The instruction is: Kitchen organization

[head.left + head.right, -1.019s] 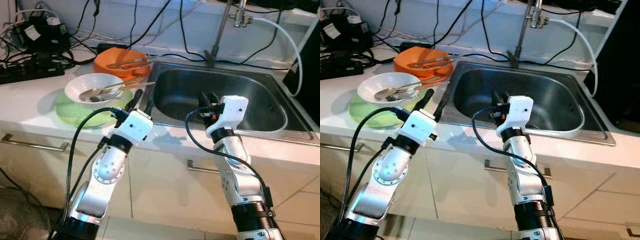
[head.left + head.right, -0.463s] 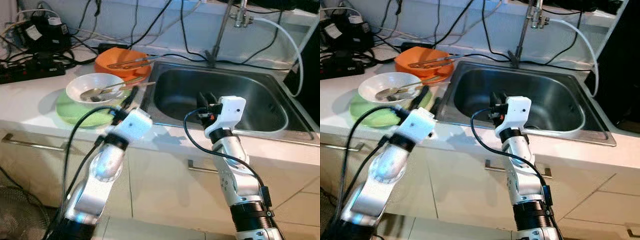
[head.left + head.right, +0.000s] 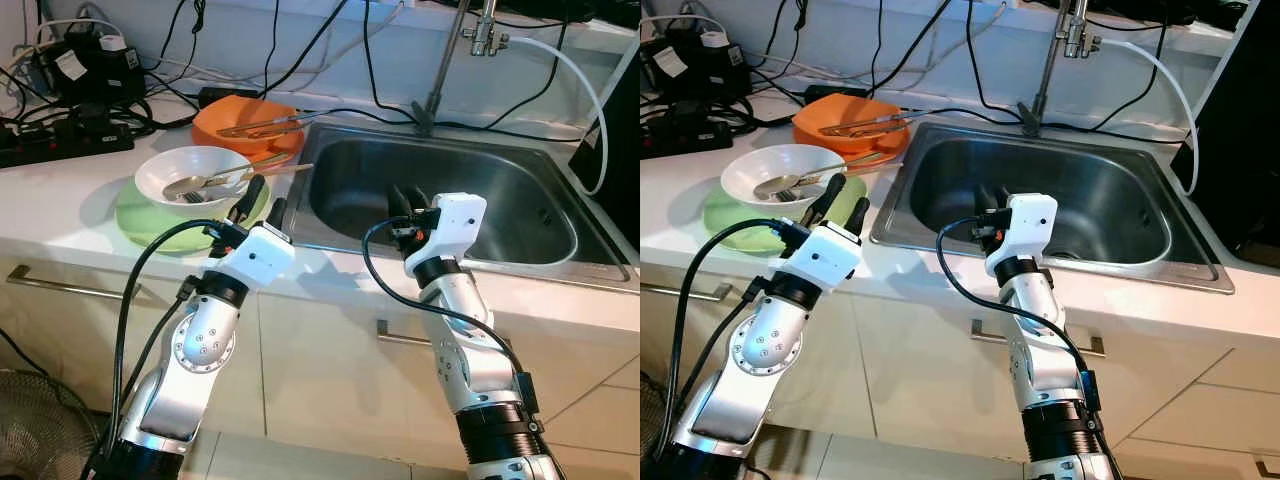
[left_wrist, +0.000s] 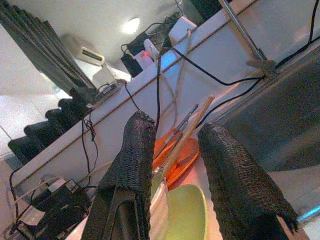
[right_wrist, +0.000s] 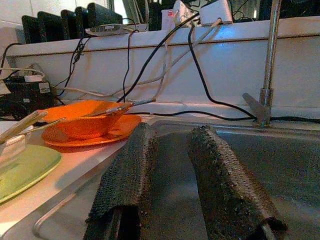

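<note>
— White ceramic, that bowl [image 3: 195, 172]: is it the thing to move?

— Likely. It sits on a green plate [image 3: 150, 215] just beside the sink [image 3: 545, 255], on the counter [image 3: 50, 205], with a spoon [image 3: 190, 184] and chopsticks [image 3: 262, 172] lying loose inside. I judge it stiff, fairly heavy, breakable, and glazed slick.

— Where to grip it?

— By the rim on the sink side, one finger in, one out; the cutlery would slide if it tilts.

— And the grippers?

— Left gripper [image 3: 260, 198] hovers near the bowl's sink-side edge, fingers spread and empty. Right gripper [image 3: 403, 196] hangs over the sink basin, fingers parted, holding nothing.

— Anything else nearby?

— An orange bowl [image 3: 245, 125] with tongs [image 3: 262, 125] beyond the white one, beside the sink's back corner.
</note>
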Robot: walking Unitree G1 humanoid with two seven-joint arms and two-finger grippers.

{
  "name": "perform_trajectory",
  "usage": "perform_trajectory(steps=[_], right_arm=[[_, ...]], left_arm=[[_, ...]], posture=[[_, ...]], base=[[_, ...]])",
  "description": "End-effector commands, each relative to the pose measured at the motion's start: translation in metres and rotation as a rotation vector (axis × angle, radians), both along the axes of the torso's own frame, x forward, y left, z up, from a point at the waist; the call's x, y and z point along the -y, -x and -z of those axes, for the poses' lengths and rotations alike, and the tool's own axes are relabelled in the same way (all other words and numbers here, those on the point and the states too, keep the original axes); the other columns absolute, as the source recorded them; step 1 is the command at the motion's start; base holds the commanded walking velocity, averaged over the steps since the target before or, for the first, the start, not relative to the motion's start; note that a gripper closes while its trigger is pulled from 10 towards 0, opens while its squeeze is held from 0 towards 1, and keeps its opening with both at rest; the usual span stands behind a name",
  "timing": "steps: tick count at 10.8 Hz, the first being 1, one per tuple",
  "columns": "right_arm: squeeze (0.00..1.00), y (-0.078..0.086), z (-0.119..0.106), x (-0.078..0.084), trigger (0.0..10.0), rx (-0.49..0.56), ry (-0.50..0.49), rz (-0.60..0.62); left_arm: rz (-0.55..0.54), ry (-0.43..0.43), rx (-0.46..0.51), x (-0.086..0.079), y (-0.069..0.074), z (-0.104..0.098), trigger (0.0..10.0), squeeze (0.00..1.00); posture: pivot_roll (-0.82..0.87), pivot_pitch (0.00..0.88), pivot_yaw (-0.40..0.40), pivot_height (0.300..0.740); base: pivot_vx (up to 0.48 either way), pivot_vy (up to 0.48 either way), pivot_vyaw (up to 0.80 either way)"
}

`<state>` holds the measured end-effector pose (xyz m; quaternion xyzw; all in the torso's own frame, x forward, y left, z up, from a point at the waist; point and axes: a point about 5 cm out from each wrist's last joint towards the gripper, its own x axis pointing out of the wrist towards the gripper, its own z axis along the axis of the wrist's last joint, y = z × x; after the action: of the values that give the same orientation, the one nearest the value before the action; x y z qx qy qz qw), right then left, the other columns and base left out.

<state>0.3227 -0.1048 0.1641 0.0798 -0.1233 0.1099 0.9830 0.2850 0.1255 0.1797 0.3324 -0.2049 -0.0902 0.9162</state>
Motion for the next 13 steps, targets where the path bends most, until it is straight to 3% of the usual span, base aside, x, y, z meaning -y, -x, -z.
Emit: perform_trajectory(steps=[1,3,8,13], right_arm=[[0.00,-0.002,-0.002,0.001,10.0,0.011,-0.001,-0.003],[0.00,-0.003,-0.004,0.001,10.0,0.016,-0.003,0.003],[0.00,-0.005,-0.005,0.003,10.0,0.020,-0.005,0.017],[0.00,-0.004,-0.005,0.004,10.0,0.021,-0.006,0.026]], left_arm=[[0.036,-0.013,0.004,0.009,-0.006,-0.007,10.0,0.00],[0.087,-0.053,-0.021,0.022,-0.017,-0.008,10.0,0.00],[0.010,-0.191,-0.101,0.038,-0.062,-0.009,10.0,0.00],[-0.062,-0.236,-0.123,0.040,-0.088,-0.015,10.0,0.00]], posture=[[0.22,0.000,-0.065,0.740],[0.21,0.000,-0.060,0.740],[0.20,0.000,-0.058,0.740],[0.20,0.000,-0.053,0.740]], base=[[0.000,0.000,0.00],[0.000,0.000,0.00],[0.000,0.000,0.00],[0.000,0.000,0.00]])
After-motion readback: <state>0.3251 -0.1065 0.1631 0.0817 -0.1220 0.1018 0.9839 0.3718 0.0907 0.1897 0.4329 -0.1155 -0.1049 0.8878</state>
